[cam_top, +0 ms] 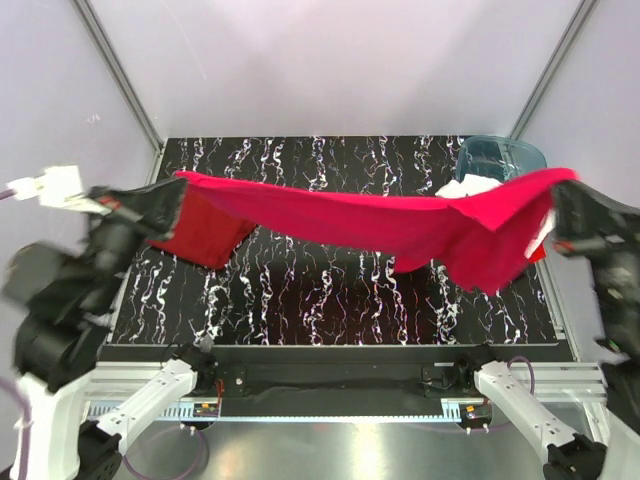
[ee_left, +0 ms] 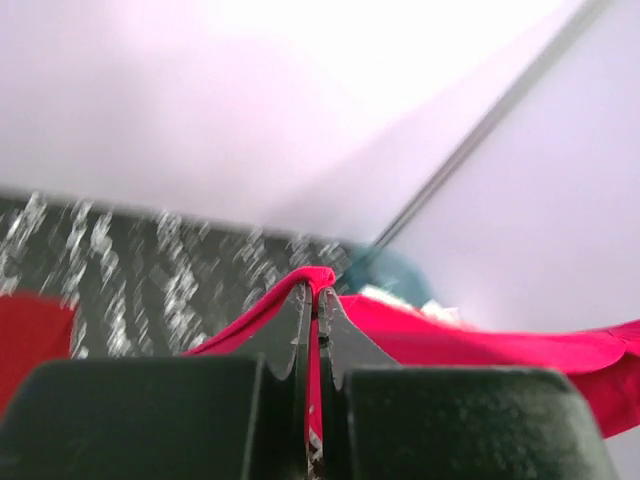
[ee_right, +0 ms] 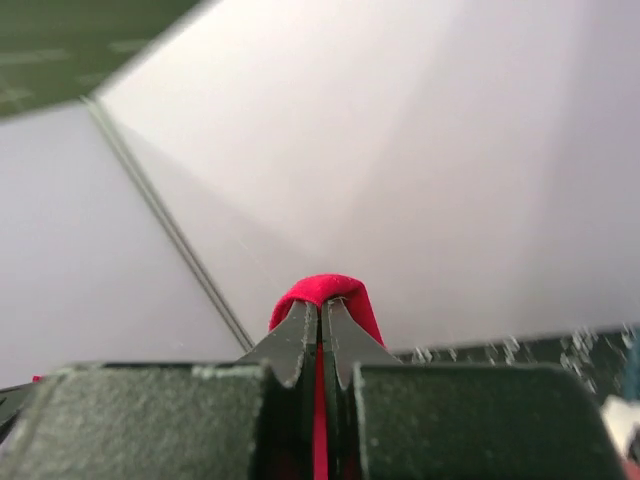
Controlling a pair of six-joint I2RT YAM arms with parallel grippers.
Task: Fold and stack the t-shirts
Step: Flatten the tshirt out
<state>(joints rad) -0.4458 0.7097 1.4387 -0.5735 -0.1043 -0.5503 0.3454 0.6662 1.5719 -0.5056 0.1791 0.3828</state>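
A bright crimson t-shirt (cam_top: 380, 222) hangs stretched in the air across the black marbled table (cam_top: 330, 300). My left gripper (cam_top: 172, 200) is shut on its left end, and my right gripper (cam_top: 560, 192) is shut on its right end. In the left wrist view the cloth (ee_left: 470, 345) folds over the gripper (ee_left: 315, 292). In the right wrist view the cloth (ee_right: 322, 289) caps the gripper (ee_right: 322, 305). A darker red folded shirt (cam_top: 205, 235) lies on the table at the left, also in the left wrist view (ee_left: 30, 335). A white shirt (cam_top: 465, 187) shows at the tub.
A translucent blue-teal tub (cam_top: 500, 158) stands at the table's back right corner, also blurred in the left wrist view (ee_left: 400, 275). White walls with metal corner posts (cam_top: 120, 80) close in the back and sides. The arms' bases sit at the near edge.
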